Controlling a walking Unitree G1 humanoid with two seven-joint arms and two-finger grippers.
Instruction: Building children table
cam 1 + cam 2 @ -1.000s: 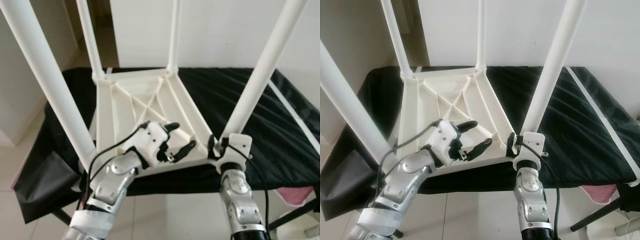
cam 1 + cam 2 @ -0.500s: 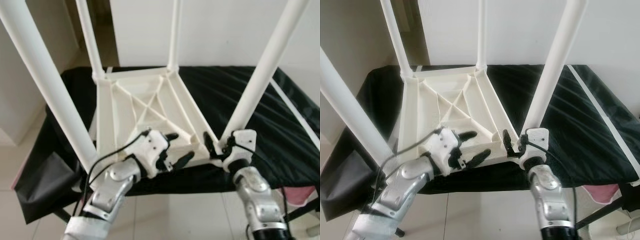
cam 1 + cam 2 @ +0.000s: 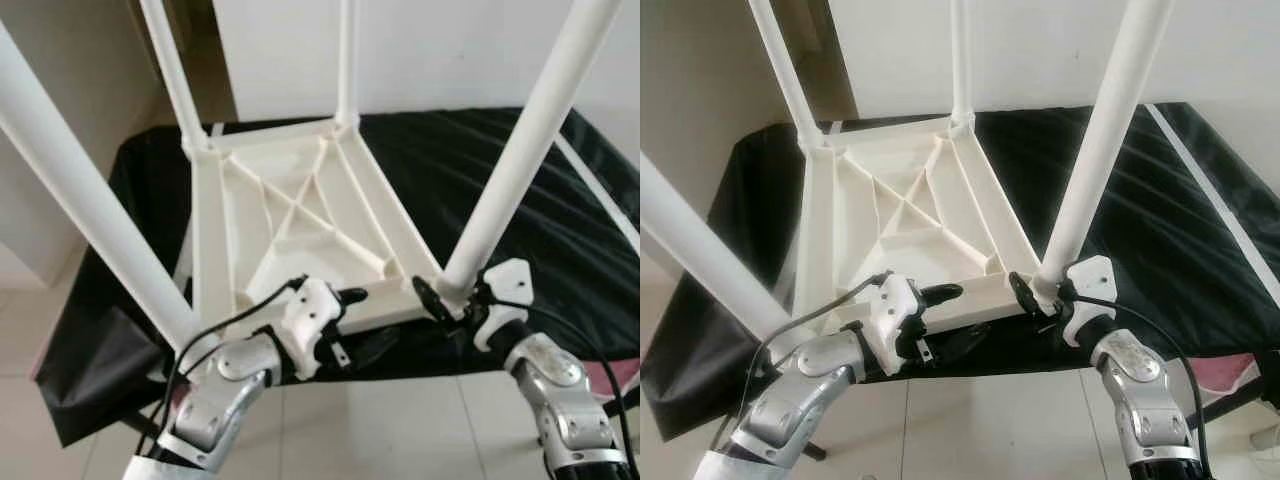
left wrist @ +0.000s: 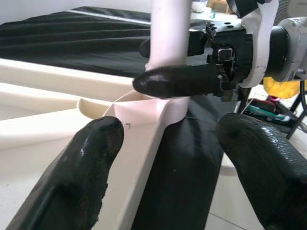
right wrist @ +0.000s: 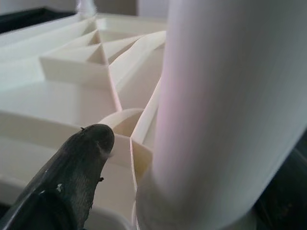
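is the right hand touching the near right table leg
Touching. The left wrist view shows one finger of the right hand pressed across the base of the table leg.

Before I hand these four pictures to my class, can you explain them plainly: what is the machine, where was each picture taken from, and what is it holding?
The machine is a humanoid robot with two silver arms, each ending in a black two-fingered claw. Two pictures come from cameras in its head, looking down; the other two come from cameras on its wrists, looking along the fingers.

Before it, a white plastic children's table lies upside down on a black cloth, its four legs pointing up.

The left claw is open at the table's near edge, one finger on the inner side of the rim and one on the outer. The right claw is at the base of the near right leg, one finger across it. Whether it grips, I cannot tell.
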